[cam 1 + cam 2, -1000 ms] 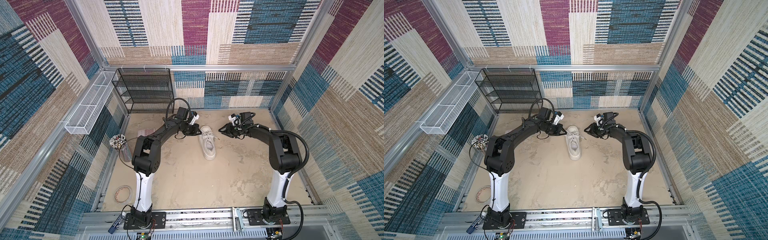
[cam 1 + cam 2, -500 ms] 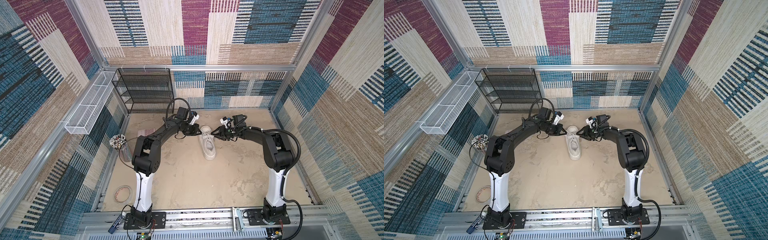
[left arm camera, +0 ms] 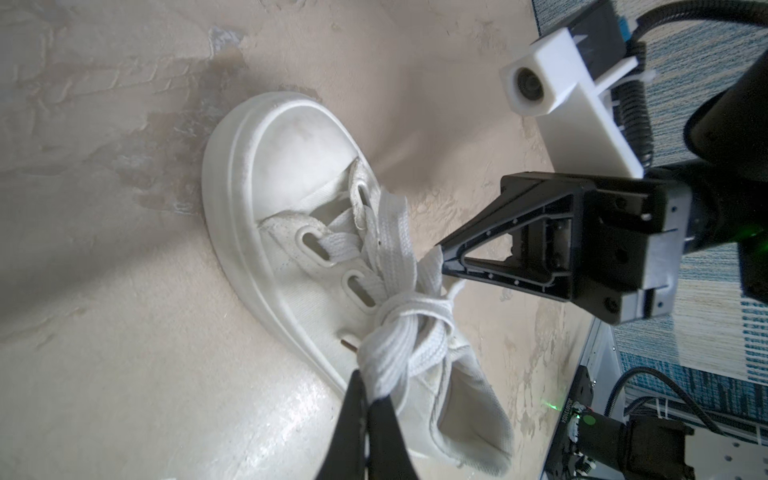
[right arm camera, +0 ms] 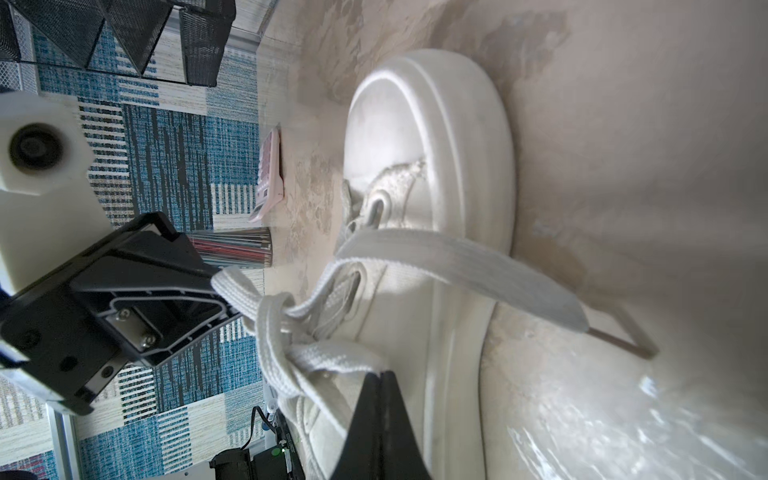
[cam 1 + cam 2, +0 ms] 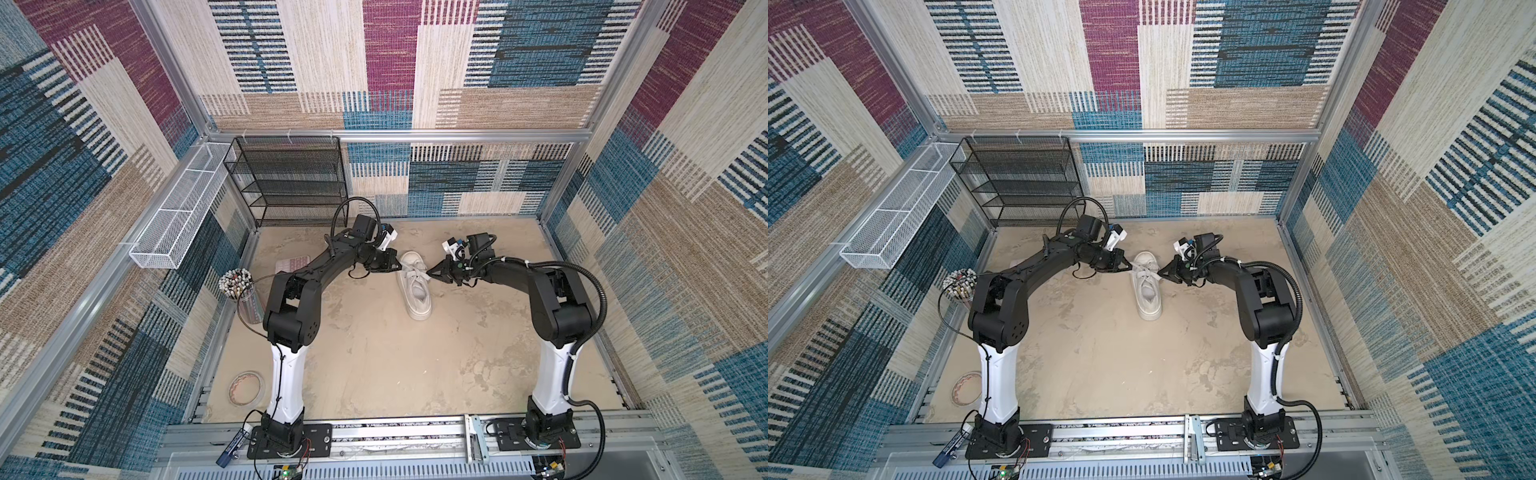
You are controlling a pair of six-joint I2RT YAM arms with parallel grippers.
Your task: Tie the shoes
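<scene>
On the sandy table (image 5: 374, 353) the shoe (image 5: 417, 291) lies toe toward the back wall. Left gripper (image 5: 395, 269) and right gripper (image 5: 429, 273) each pinch the knotted laces (image 3: 395, 232), jaws closed, from opposite sides.

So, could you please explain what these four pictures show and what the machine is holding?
You see two robot arms bolted at the edge of a sand-coloured floor. Two pictures look down from overhead; the other two come from a small camera on each arm's wrist, hence the close, tilted views. On the floor lies one white sneaker, with a black rack, a cup of pens and a tape roll off to the side. Each arm ends in a pincer: the left pincer and the right pincer are both closed on the laces, one from each side of the shoe.
</scene>
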